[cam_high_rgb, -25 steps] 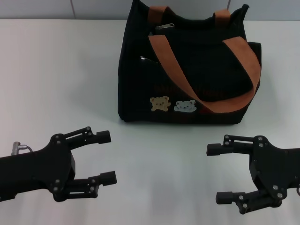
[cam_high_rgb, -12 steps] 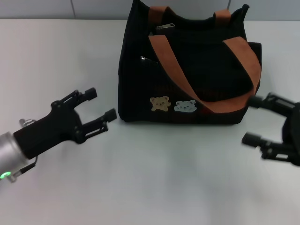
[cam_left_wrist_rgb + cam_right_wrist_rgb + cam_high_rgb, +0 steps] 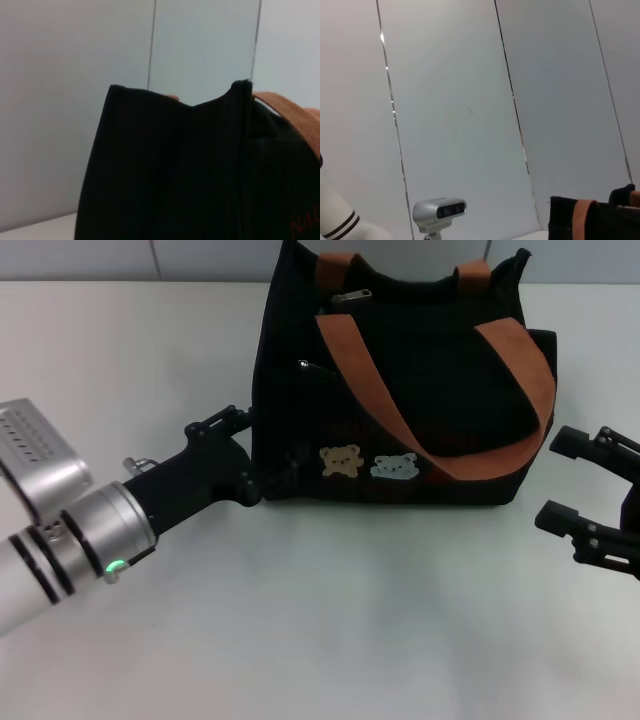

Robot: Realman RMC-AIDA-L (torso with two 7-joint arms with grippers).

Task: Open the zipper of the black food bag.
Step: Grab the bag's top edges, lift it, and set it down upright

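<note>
The black food bag (image 3: 420, 380) stands upright at the back middle of the white table, with two orange-brown straps and its bear patches (image 3: 341, 461) facing me. The zipper runs along its top rim, and its silver pull tab (image 3: 352, 298) lies near the left end. My left gripper (image 3: 256, 452) is open at the bag's lower left corner, fingertips against or very near the fabric. The lower part of the left wrist view is mostly filled by the bag's black side (image 3: 170, 175). My right gripper (image 3: 558, 478) is open, just right of the bag and apart from it.
A short slanted pocket zipper with a tiny pull (image 3: 305, 366) sits on the bag's front. White table (image 3: 330, 620) stretches in front of the bag. Pale wall panels stand behind. The right wrist view shows a grey camera on a stand (image 3: 440, 210) and the bag's edge (image 3: 565, 220).
My left gripper has travelled forward and to the right, from the near table up to the bag's left corner. My right gripper rose toward the bag's right side, then edged slightly right.
</note>
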